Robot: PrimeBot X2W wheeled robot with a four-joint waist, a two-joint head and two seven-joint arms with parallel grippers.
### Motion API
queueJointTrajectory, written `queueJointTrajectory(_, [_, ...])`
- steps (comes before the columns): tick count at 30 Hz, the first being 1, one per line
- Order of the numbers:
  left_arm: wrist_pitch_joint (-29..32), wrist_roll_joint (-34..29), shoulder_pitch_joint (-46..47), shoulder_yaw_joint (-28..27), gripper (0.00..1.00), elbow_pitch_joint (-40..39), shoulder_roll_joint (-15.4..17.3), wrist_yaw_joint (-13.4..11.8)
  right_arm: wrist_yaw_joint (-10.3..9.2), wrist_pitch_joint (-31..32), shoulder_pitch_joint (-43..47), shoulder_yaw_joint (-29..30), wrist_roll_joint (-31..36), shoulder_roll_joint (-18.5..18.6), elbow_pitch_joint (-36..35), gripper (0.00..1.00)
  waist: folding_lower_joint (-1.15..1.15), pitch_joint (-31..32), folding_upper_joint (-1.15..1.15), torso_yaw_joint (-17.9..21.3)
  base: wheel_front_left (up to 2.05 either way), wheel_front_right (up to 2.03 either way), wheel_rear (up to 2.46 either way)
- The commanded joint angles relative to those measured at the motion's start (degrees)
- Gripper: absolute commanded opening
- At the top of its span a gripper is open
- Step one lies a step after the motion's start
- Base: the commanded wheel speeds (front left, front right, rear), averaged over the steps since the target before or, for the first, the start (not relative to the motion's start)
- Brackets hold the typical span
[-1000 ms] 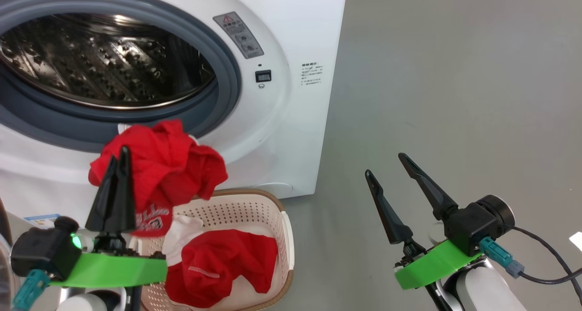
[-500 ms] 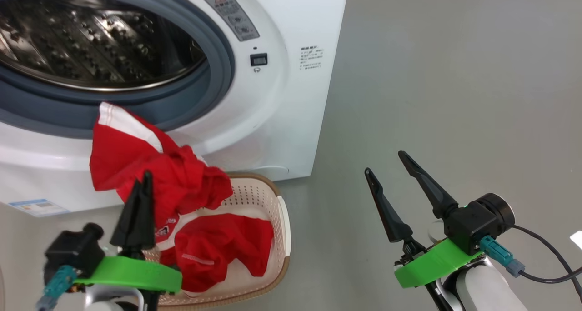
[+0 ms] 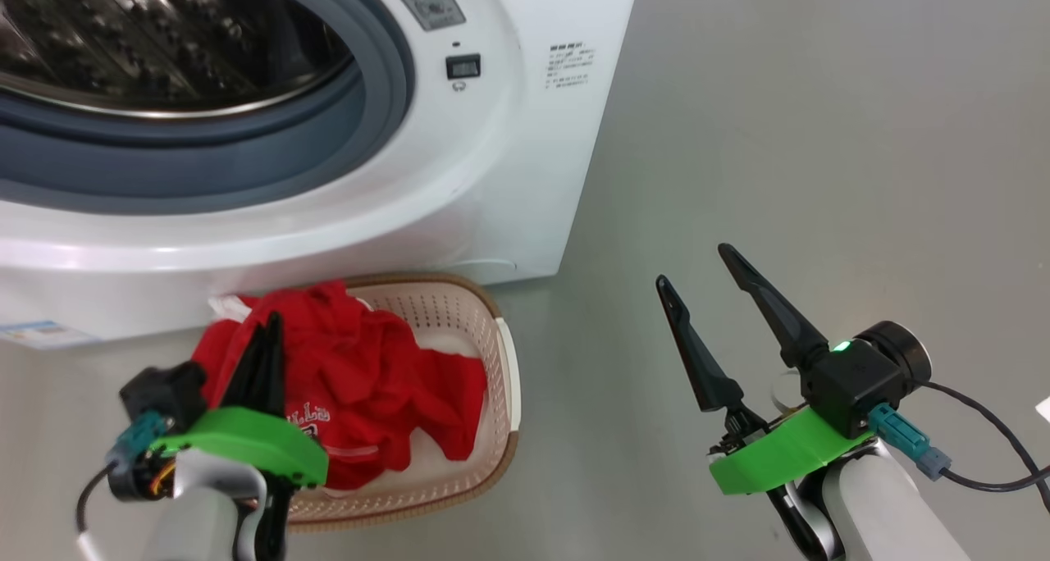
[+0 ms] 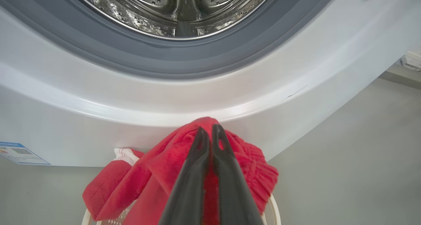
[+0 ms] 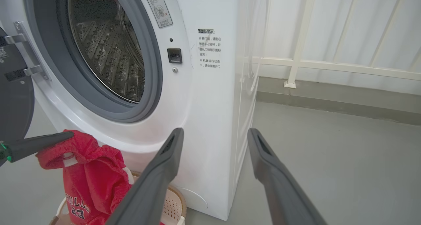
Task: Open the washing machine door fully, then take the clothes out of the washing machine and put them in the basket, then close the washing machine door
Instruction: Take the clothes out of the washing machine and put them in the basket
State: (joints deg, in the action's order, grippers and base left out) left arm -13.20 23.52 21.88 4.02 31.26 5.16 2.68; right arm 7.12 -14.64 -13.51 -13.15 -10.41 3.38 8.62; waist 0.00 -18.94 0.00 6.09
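Looming over the scene is the washing machine (image 3: 509,175), a white box with its mouth open, so the steel drum (image 3: 148,44) and the grey gasket (image 3: 377,93) show plainly. The washing machine door (image 5: 13,96) stands swung aside on its metal hinges (just a dark slice of it at the edge of the right wrist view). Down on the grey floor (image 3: 779,134), the basket (image 3: 447,315) sits right at the foot of the machine, below the opening. The clothes (image 3: 361,380) are heaped in it, red over a bit of white. One red garment with white lettering is lifted at its top, and its lower part trails down into the basket. That garment hangs from the left pincer (image 3: 273,321), whose two dark fingers are pinched tight together on the red cloth, just above the basket's left side. The right pincer (image 3: 691,264) is spread wide and holds nothing, poised over bare floor well to the right of the basket.
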Motion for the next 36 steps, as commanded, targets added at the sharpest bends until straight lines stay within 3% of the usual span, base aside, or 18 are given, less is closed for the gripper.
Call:
queueJointTrajectory(1, [-0.2,0.99,2.77,-1.27,0.0,2.0,0.8,0.71,0.36,-0.36,-1.24,-1.03,0.54,-0.2,-1.46,1.0,0.0,-1.89,0.0,-0.03,0.0,0.0,0.0])
queueJointTrajectory(23, [6.64,1.9,18.23,2.23,0.0,33.22,2.13,2.9,0.36,-0.36,-5.11,-2.13,0.52,-0.45,-1.32,1.0,0.0,-10.57,0.0,2.42,0.0,0.0,0.0])
queueJointTrajectory(34, [7.63,2.29,21.42,3.37,0.0,40.13,2.79,3.58,0.36,-0.36,-6.02,-2.92,-0.56,-0.49,-1.25,1.0,0.0,-12.91,0.0,3.91,0.0,0.0,0.0])
queueJointTrajectory(36, [7.71,2.35,21.76,3.53,0.08,40.6,2.97,3.63,0.36,-0.36,-6.16,-3.03,-0.78,-0.49,-1.27,1.0,0.0,-13.22,0.0,4.12,0.0,0.0,0.0])
